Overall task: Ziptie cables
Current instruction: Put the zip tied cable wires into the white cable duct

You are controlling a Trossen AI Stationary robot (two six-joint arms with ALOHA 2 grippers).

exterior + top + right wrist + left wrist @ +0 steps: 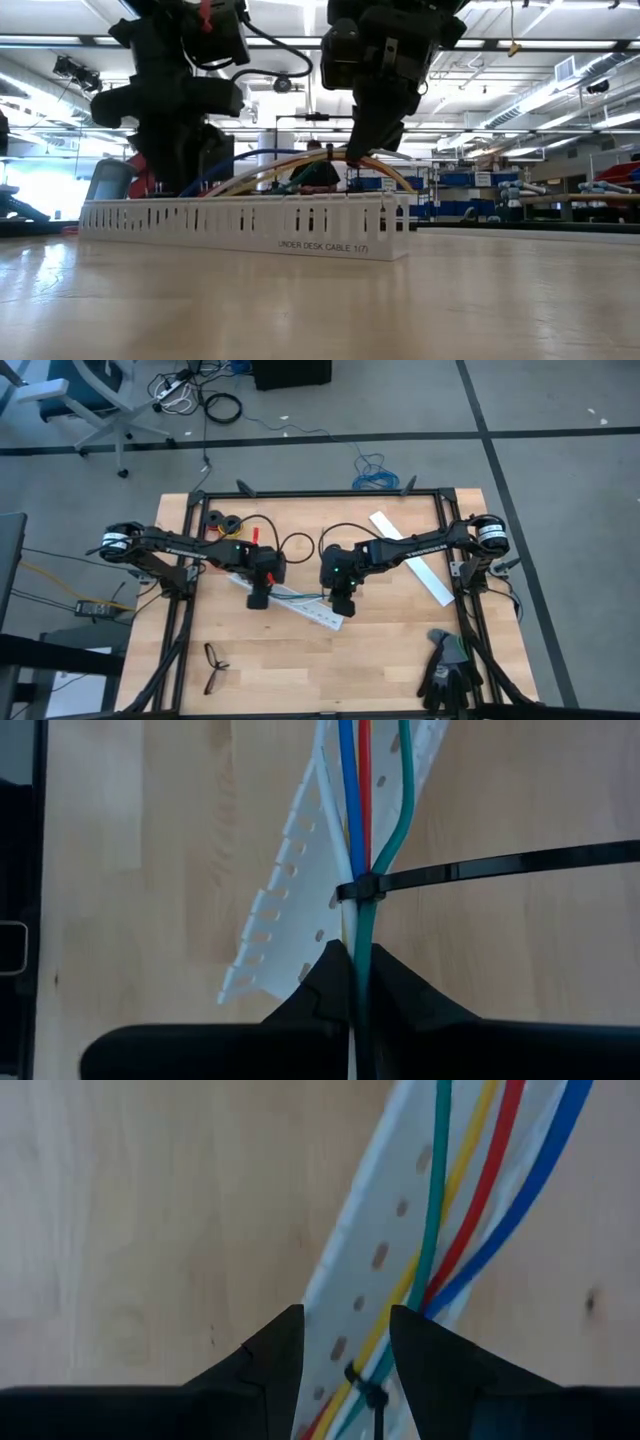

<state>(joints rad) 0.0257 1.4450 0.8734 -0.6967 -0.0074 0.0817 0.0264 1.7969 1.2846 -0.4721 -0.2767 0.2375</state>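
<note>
Cables (362, 810), bundled, stretched over the white slotted strip (300, 605) mid-surface, between two hands.
Right hand (355, 960) closed on the cables at the strip's right, near end, pinching them just beside a black ziptie (480, 867) already looped round them, tail trailing loose; likely gripped to keep the wires taut. Left hand (345, 1345) part-open at the far left end, fingers either side of the bundle by a second tie (372, 1398), steadying rather than clamping.
</note>
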